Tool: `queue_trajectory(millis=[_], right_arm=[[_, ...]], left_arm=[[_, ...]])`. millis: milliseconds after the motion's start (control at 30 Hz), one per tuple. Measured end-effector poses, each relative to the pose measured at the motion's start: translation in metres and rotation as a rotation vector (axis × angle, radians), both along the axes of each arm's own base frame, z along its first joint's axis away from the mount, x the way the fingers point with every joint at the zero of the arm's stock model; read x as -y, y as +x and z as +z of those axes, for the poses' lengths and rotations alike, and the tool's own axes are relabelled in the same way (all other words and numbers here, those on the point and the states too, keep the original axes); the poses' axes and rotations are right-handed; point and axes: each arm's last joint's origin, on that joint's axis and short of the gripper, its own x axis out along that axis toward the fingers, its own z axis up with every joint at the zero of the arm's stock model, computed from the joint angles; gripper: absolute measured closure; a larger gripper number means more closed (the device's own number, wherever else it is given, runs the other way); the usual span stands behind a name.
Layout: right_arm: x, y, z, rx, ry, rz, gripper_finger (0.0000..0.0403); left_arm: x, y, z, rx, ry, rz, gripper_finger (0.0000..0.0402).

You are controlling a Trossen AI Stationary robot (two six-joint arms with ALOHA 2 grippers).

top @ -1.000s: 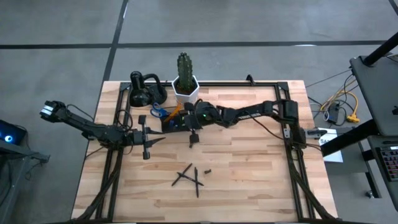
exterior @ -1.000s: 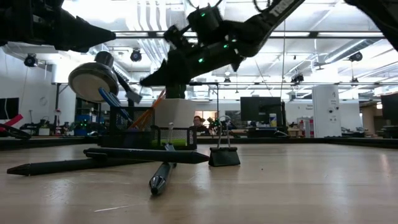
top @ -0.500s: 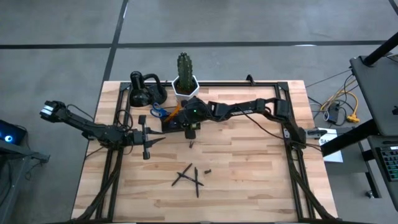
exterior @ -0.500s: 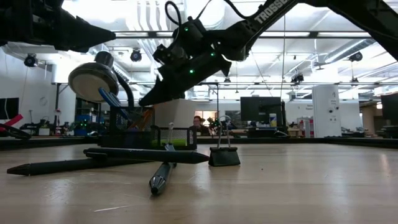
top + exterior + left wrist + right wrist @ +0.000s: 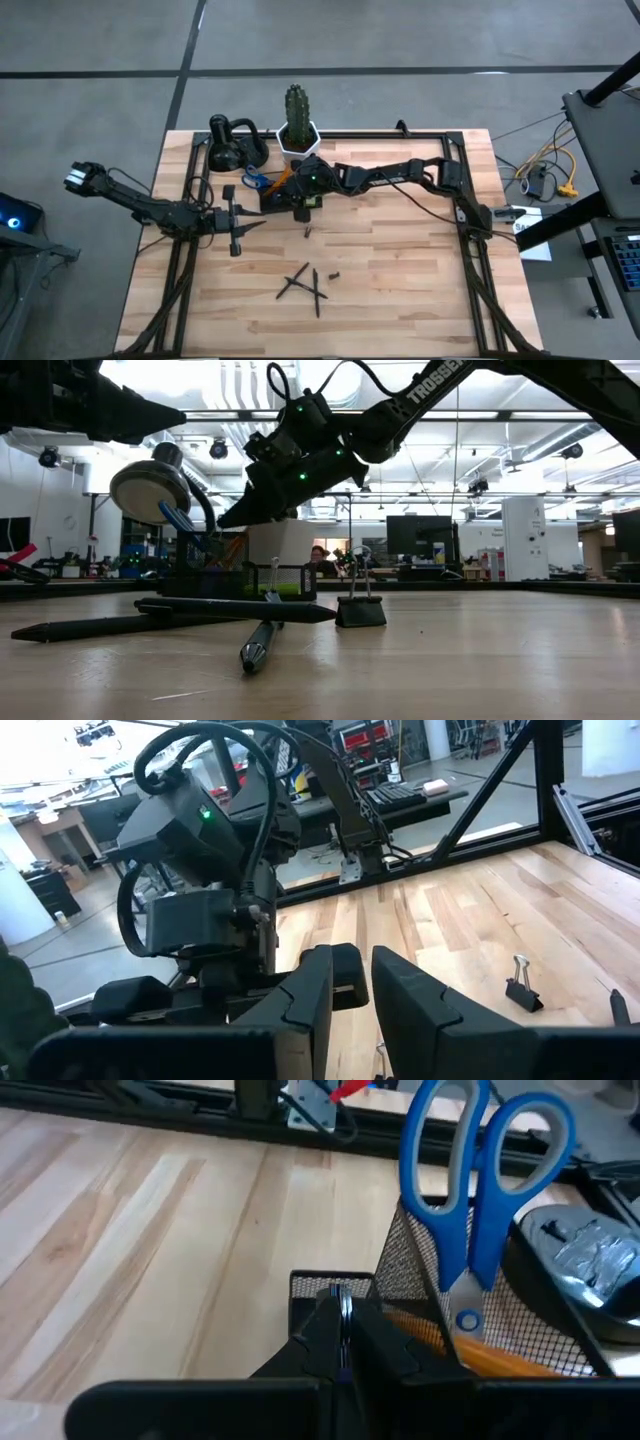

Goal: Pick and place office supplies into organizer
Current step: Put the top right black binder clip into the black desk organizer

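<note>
The organizer (image 5: 281,196) now has my right gripper (image 5: 303,203) over it, fingers together on a thin clip; it has moved in from 1 second ago. My left gripper (image 5: 238,226) waits, unchanged, slightly apart.

3 pens (image 5: 305,284), 3 binder clips (image 5: 307,231), 1 scissors (image 5: 478,1190), 1 organizer (image 5: 278,196), 1 cactus (image 5: 296,108).

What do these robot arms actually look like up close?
Both arms are dark, jointed and slim. The right arm carries white "TROSSEN" lettering, small green lights and a looping black cable. Each ends in two blocky black fingers, as on the left gripper and the right gripper. The left arm has a whitish base end.
</note>
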Motion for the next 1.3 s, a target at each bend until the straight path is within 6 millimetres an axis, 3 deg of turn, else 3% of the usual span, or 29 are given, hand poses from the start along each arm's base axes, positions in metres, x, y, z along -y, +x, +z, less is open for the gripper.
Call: queue_trajectory(millis=[233,1300], right_arm=[[0.002,0.001,-0.012,-0.031,0.094,-0.056,0.0394],[0.004,-0.003,-0.018,-0.103,0.052,-0.058,0.0392]], left_arm=[[0.0,0.0,0.0,0.0,0.0,0.0,0.0343],[0.0,0.0,0.0,0.0,0.0,0.0,0.0343]])
